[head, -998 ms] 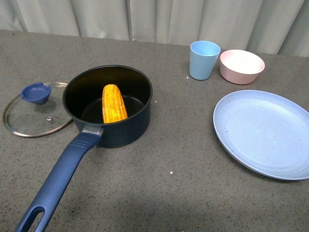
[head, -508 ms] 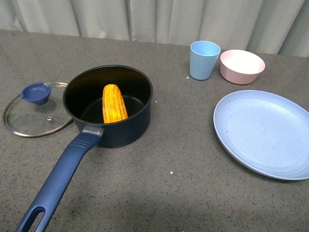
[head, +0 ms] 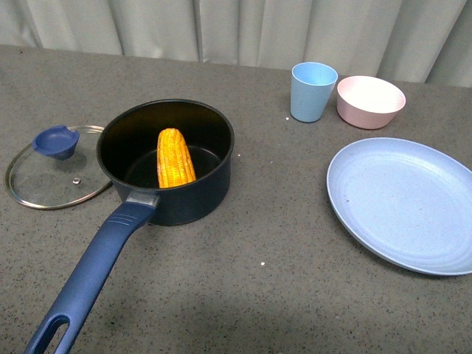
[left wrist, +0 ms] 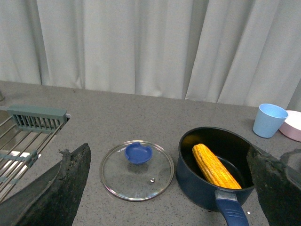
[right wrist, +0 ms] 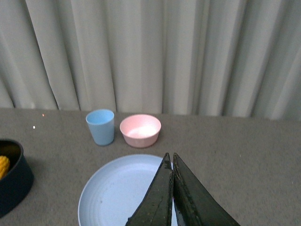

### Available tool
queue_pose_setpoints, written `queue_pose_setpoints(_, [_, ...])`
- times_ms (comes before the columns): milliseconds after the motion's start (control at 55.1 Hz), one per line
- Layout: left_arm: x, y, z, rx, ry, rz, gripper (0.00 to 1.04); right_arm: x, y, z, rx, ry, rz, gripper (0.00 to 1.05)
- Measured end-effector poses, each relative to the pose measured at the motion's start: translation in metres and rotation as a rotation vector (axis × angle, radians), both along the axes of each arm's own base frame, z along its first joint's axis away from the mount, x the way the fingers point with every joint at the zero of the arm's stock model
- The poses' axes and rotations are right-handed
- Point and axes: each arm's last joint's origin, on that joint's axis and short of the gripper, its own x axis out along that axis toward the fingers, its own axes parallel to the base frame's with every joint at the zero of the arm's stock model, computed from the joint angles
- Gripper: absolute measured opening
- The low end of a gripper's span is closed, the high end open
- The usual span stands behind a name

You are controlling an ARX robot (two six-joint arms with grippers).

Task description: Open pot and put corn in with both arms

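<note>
Front view shows neither arm: only the table (head: 243, 295), with the pot (head: 166, 158) uncovered and the corn (head: 175, 158) lying inside it, one end leaning up against the far wall. The glass lid (head: 51, 177) with its blue knob lies flat on the table just beside the pot, its rim tucked close to the pot's wall. The pot's long handle (head: 92, 276) reaches toward the near table edge.

Left wrist view adds a wire rack (left wrist: 23, 141) to the left of the lid, out of the front camera's frame. It also shows the left gripper (left wrist: 169, 188) high above the table, fingers (left wrist: 70, 183) spread wide apart, with lid and pot seen between them.

Right wrist view shows the right gripper (right wrist: 172, 197) raised over the big blue plate (right wrist: 117, 197), its fingers pressed together and holding nothing. The blue cup (right wrist: 100, 126) and pink bowl (right wrist: 140, 130) stand near each other beyond the plate. Bare table lies between pot and plate.
</note>
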Motion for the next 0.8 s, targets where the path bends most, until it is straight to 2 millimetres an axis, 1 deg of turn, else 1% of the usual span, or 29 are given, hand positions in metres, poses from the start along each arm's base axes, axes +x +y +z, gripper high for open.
queue_pose_setpoints(181, [0.0000, 0.0000, 0.0000, 0.000, 0.000, -0.001, 0.98, -0.0016, 0.0000, 0.0014, 0.000, -0.020, 0.000, 0.01])
queue_pose_setpoints(200, [0.0000, 0.0000, 0.0000, 0.000, 0.000, -0.001, 0.98, -0.0016, 0.0000, 0.0014, -0.001, -0.019, 0.000, 0.02])
queue_pose_setpoints(290, [0.0000, 0.0000, 0.0000, 0.000, 0.000, -0.001, 0.98, -0.0016, 0.0000, 0.0014, -0.001, -0.019, 0.000, 0.16])
queue_pose_setpoints(381, [0.0000, 0.0000, 0.0000, 0.000, 0.000, -0.001, 0.98, -0.0016, 0.0000, 0.0015, -0.001, -0.020, 0.000, 0.32])
queue_pose_setpoints(399, [0.0000, 0.0000, 0.0000, 0.000, 0.000, -0.001, 0.98, -0.0016, 0.0000, 0.0014, -0.001, -0.020, 0.000, 0.34])
queue_pose_setpoints(435, [0.0000, 0.0000, 0.0000, 0.000, 0.000, -0.001, 0.98, -0.0016, 0.0000, 0.0014, -0.001, -0.020, 0.000, 0.41])
queue_pose_setpoints(454, [0.0000, 0.0000, 0.0000, 0.000, 0.000, -0.001, 0.98, -0.0016, 0.0000, 0.0014, -0.001, -0.020, 0.000, 0.43])
queue_pose_setpoints(508, [0.0000, 0.0000, 0.0000, 0.000, 0.000, -0.001, 0.98, -0.0016, 0.0000, 0.0014, -0.001, -0.020, 0.000, 0.53])
queue_pose_setpoints(526, [0.0000, 0.0000, 0.0000, 0.000, 0.000, -0.001, 0.98, -0.0016, 0.0000, 0.0014, -0.001, -0.020, 0.000, 0.55])
queue_pose_setpoints(726, [0.0000, 0.0000, 0.0000, 0.000, 0.000, -0.001, 0.98, -0.0016, 0.0000, 0.0014, -0.001, -0.020, 0.000, 0.89])
queue_pose_setpoints(798, [0.0000, 0.0000, 0.0000, 0.000, 0.000, -0.001, 0.98, -0.0017, 0.0000, 0.0015, 0.000, -0.020, 0.000, 0.98])
